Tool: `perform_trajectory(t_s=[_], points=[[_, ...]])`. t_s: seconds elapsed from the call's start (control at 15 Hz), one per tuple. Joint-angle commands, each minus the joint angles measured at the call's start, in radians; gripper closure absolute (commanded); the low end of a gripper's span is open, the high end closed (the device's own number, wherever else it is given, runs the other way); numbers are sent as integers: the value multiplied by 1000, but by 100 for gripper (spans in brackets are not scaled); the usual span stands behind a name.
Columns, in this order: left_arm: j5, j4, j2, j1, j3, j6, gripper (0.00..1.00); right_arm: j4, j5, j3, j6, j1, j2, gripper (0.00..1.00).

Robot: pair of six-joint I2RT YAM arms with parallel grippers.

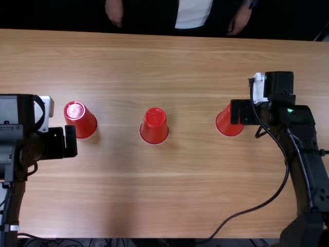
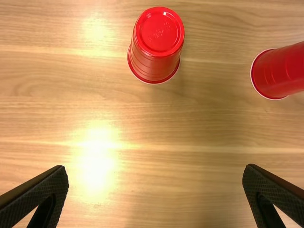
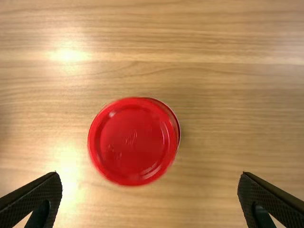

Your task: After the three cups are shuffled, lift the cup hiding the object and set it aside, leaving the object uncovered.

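We are seeing the right cup (image 1: 230,122), red and upside down, sitting on the right part of the desk (image 1: 169,62) under the right tool (image 3: 149,174). That tool's two fingers are spread wider than the cup and are touching it nowhere that we can see. From the wrist, the cup's closed bottom is facing up at us between them.

The middle cup (image 1: 154,126) is standing alone near the desk's centre, and the left cup (image 1: 79,119) is standing well to its left. All three are red, inverted, and lined up in one row from left to right, well apart from each other.

The left tool (image 2: 153,167) is hanging just beside the left cup, on its near side, with its fingers spread wide, gripping nothing, and bare wood showing between them.

The left arm (image 1: 15,149) is standing at the near left corner and the right arm (image 1: 303,154) at the near right. A black cable (image 1: 267,198) is looping from the right arm over the near part of the desk.
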Motion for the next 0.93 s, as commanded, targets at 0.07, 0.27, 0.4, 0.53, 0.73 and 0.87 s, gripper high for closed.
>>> perform_trajectory(t_s=[0.07,0.27,0.4,0.53,0.73,0.87], points=[[-2,4,8,-3,35,5,0,27,-5,31,5,16,58,0],[-2,5,10,-3,35,5,0,33,-5,32,5,26,113,0],[-4,5,10,-3,33,5,0,69,-5,32,5,34,142,0],[-4,5,19,-3,32,5,0,84,-5,32,5,40,177,0],[-4,5,29,-3,32,5,0,84,-5,32,6,49,194,1],[-4,7,29,-3,32,5,0,86,-5,29,6,51,194,35]])
